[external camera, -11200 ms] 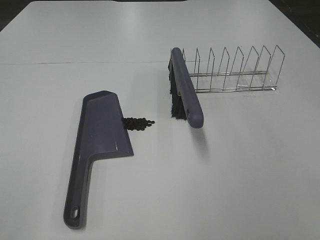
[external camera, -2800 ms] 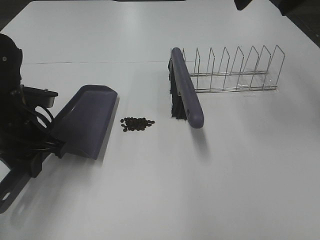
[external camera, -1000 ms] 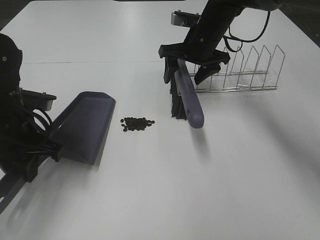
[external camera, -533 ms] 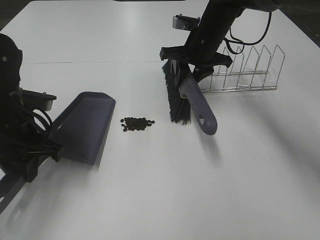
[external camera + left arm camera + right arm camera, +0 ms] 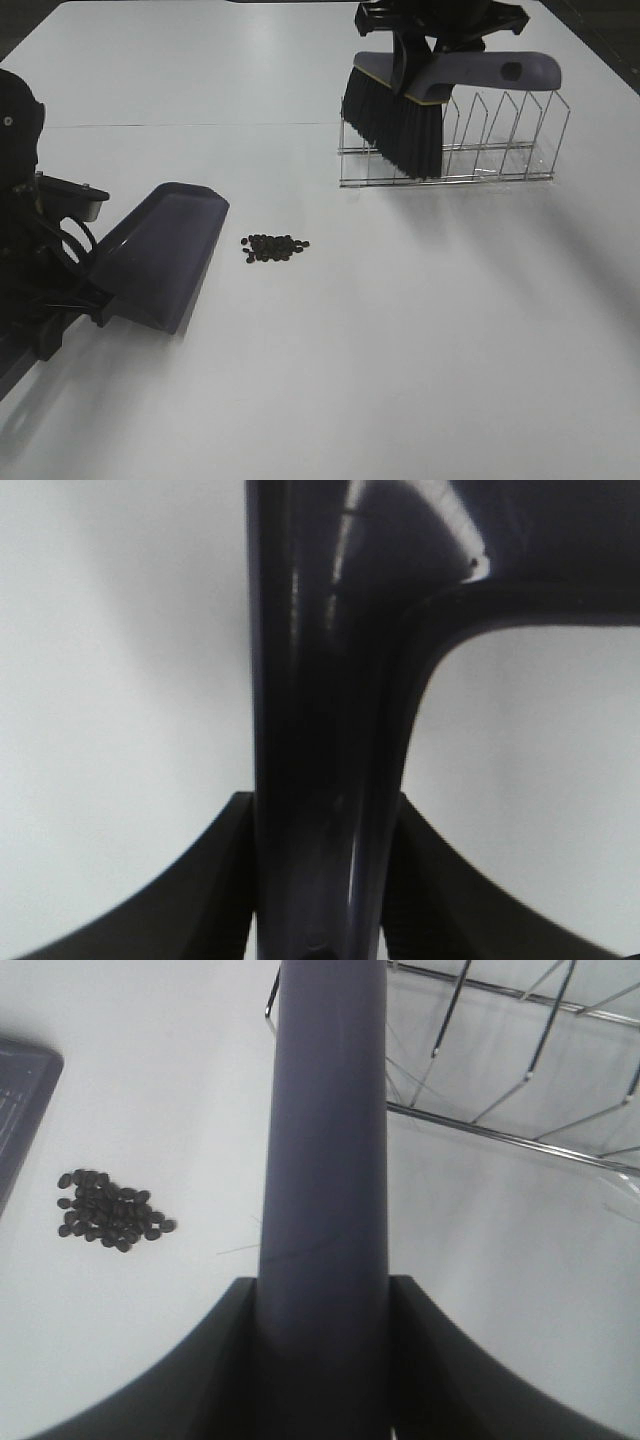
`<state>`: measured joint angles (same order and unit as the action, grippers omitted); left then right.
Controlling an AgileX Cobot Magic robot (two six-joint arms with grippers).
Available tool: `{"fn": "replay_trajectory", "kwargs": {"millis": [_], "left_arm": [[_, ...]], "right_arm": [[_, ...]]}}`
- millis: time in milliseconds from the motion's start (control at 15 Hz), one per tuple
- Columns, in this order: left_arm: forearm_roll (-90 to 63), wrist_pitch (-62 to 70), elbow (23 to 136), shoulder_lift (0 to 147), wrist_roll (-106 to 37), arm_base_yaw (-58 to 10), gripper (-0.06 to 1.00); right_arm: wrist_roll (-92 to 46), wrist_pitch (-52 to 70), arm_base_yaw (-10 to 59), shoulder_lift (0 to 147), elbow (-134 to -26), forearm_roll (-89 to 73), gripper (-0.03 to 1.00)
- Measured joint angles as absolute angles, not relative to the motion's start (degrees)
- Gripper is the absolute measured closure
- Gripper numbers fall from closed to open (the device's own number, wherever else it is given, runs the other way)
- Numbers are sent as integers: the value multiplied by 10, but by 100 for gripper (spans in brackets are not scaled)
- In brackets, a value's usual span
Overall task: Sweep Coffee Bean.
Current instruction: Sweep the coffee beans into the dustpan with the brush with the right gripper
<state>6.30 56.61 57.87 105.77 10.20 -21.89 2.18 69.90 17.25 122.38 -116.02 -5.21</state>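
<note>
A small heap of dark coffee beans (image 5: 275,247) (image 5: 108,1211) lies on the white table. Left of it the purple dustpan (image 5: 160,252) hangs tilted, its open edge facing the beans. My left gripper (image 5: 55,315) (image 5: 322,900) is shut on the dustpan's handle (image 5: 325,730). My right gripper (image 5: 420,50) (image 5: 322,1360) is shut on the purple brush (image 5: 440,80) (image 5: 325,1140), held in the air above the wire rack, dark bristles (image 5: 392,125) pointing down and handle pointing right.
A wire dish rack (image 5: 480,140) (image 5: 520,1070) stands at the back right, under and behind the brush. The table's far edge runs along the top of the high view.
My right gripper shut on the brush and lifted it off the table, up and back over the rack. My left arm came down and picked up the dustpan. The beans stay put.
</note>
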Motion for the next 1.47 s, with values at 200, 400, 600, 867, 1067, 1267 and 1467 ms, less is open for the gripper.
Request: {"fn": "replay_trajectory", "kwargs": {"millis": [200,400,600,867,1067,1267,1467], "left_arm": [[67,567,579,1058,102,-219,62],[69,567,579,1058,101,-219,62],[95,576,579,1058,101,-219,62],[108,608,603,1058,101,-219,62],[112,609,632,1058,93,-219,62],[124,608,635,1092,73,-219,62],[127,585,635,1132,73,-219,62]], "right_arm": [[22,702,172,1206,-1160,-30,66],[22,703,188,1173,-1160,-14,66],[26,703,260,1126,-1135,43,66],[56,702,323,1110,-1055,81,66],[82,674,326,1109,-939,89,66],[131,559,326,1109,-822,110,66],[160,471,326,1117,-805,124,66]]}}
